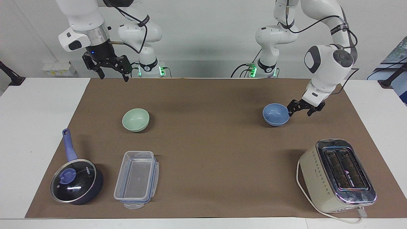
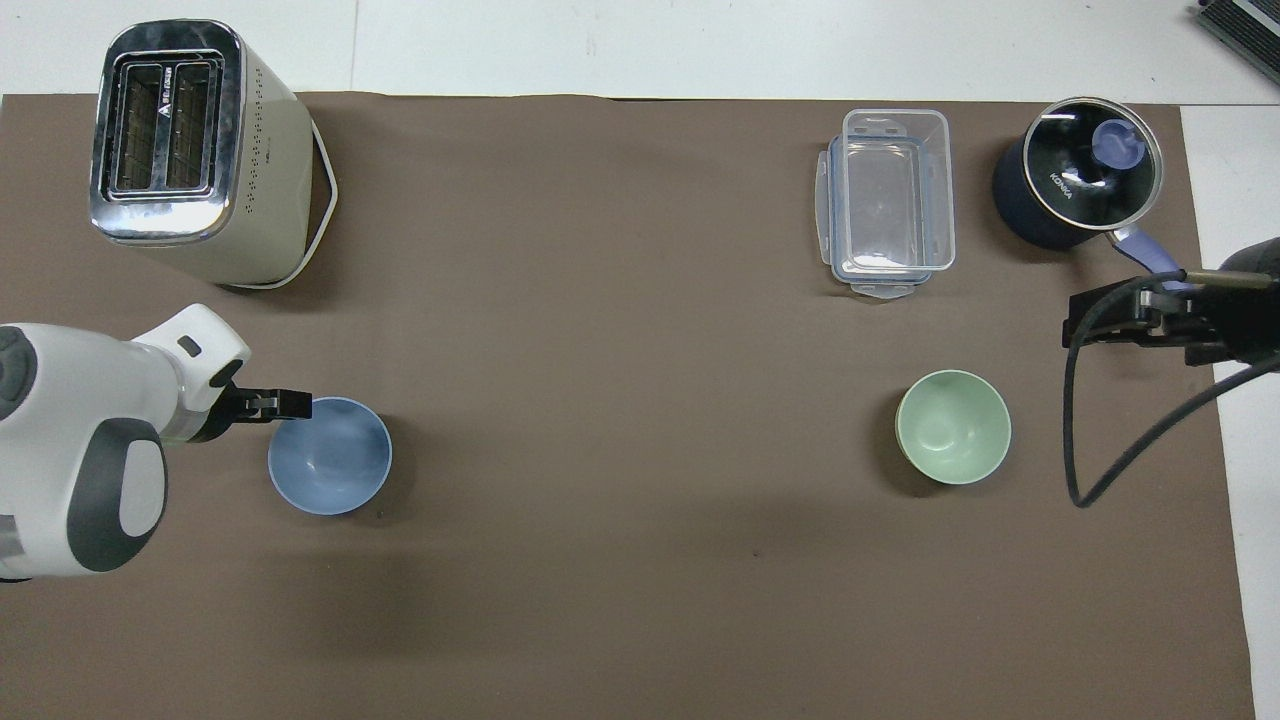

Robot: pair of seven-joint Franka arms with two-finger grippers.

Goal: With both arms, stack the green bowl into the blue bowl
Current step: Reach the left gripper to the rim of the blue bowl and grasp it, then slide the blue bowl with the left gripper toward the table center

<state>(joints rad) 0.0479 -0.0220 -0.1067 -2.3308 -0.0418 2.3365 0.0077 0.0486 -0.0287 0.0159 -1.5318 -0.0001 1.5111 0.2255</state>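
Left hand (image 1: pixel 299 112), fingers spread and empty, reaches the blue bowl (image 1: pixel 275 114) at its rim; straddling the rim before closing should serve. Right hand (image 1: pixel 110 70) waits open above the surface, green bowl (image 1: pixel 135 120) untouched at its end.

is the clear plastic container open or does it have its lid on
Open. The clear plastic container shows its bare inside from above, and what looks like its lid sits underneath it.

One high camera faces the robots across the table (image 1: pixel 38 127); another looks steeply down over the same table from the robots' end.
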